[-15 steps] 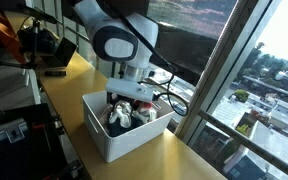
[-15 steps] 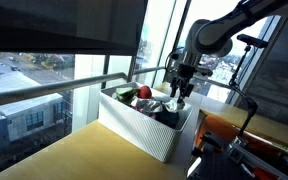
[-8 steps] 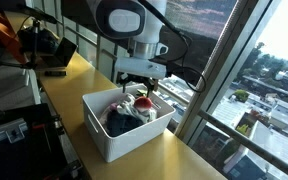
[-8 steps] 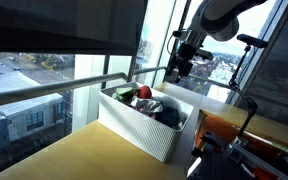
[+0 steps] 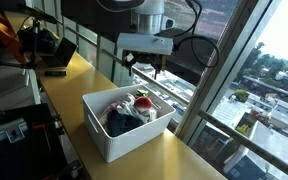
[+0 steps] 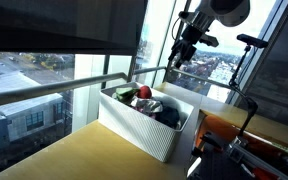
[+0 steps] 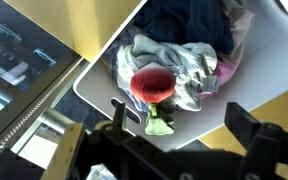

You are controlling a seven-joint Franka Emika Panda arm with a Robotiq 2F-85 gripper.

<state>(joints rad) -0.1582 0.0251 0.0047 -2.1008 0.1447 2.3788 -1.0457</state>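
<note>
The gripper is up and clear now. A second ago it is down inside the bin, fingers buried among the clothes. Half a second ago it is just above the rim. Now it hangs well above the pile, in both exterior views. The jaws were narrower down in the bin; now they stand spread wide, and nothing is between them. It has come up empty.

From the wrist view, the two fingers frame the bottom of the picture and the gripper looks straight down at the load. The red piece lies on top of a crumpled grey cloth, almost directly under the open jaws and well apart from them. A green scrap pokes out just beside the red piece. A dark cloth lies beside the grey one.

In an exterior view the red piece sits at the far end of the bin, with the dark cloth nearer. It shows more plainly than before, when the gripper covered it. The bin has not shifted: it rests on the yellow table, close to the window. The red piece peeks above the rim there too.
</note>
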